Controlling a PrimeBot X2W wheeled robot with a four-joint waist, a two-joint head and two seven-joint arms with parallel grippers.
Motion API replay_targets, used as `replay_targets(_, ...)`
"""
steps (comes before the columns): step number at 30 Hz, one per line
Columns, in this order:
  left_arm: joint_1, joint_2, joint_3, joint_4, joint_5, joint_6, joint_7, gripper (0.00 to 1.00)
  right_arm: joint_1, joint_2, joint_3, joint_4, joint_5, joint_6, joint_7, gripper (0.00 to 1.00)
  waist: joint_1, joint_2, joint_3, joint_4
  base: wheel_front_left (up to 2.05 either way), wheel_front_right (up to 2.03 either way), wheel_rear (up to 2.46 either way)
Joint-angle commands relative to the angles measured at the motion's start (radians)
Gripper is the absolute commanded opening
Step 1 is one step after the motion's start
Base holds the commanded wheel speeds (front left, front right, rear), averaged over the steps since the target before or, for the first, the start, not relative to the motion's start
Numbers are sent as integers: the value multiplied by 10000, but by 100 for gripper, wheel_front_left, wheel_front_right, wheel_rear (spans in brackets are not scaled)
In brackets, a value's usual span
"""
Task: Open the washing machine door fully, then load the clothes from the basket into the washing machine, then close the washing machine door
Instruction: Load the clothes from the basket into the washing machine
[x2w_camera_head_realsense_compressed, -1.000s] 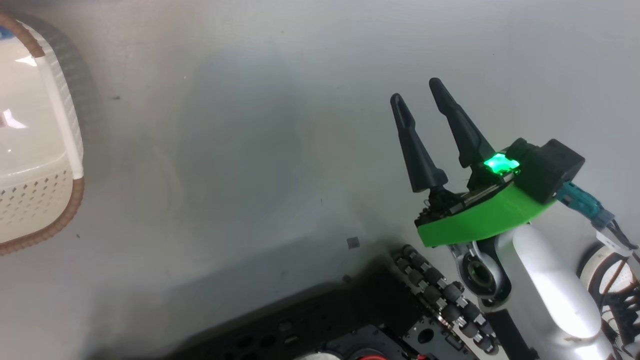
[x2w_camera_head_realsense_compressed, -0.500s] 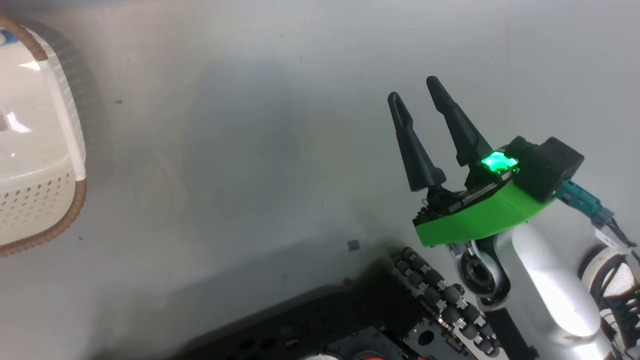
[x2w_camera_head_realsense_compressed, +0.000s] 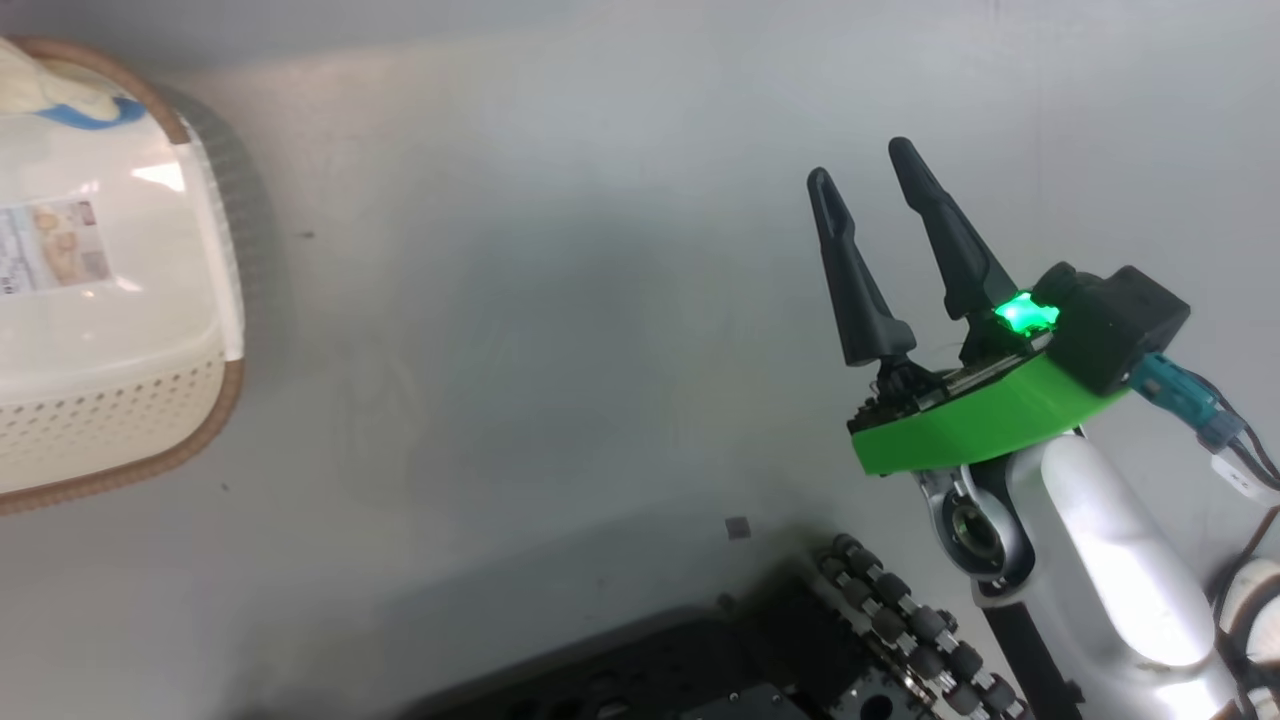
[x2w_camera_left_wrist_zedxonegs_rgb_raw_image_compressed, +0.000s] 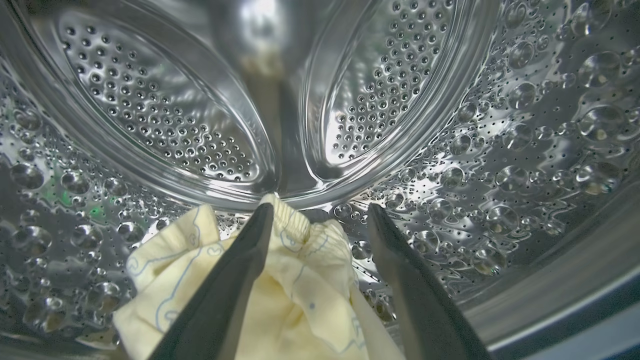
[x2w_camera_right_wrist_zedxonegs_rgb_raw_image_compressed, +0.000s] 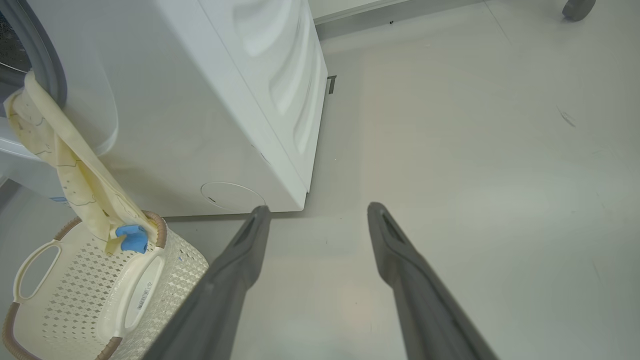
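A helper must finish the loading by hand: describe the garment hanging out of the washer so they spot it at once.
Find the big white washing machine; at its round opening, a garment drapes down its front into the cream perforated basket on the floor. It is soft pale yellow with faint line drawings and a bright blue patch at its lower end.

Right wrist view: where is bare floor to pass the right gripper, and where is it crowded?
Free: the grey floor beside the big white washing machine, ahead of the open right gripper. Crowded: the machine's front, where pale cream-yellow clothes hang from the opening into the perforated cream basket.
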Motion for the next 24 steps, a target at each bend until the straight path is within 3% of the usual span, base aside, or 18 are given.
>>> replay_targets(1,-24,289,200,-150,-171,8,-67,100,280,-10,91,-182,-117,4,-67,100,0,0,-317,268,0,0,0)
replay_targets(14,3438,238,-217,-911,-1763,8,-514,100,497,-10,-363,509,-1103,4,-67,100,0,0,-2771,1253,0,0,0)
replay_targets(24,7493,-244,2571,-2270,-909,8,-525,100,1271,-10,-974,1080,-1817,4,-67,100,0,0,-5241,1953,0,0,0)
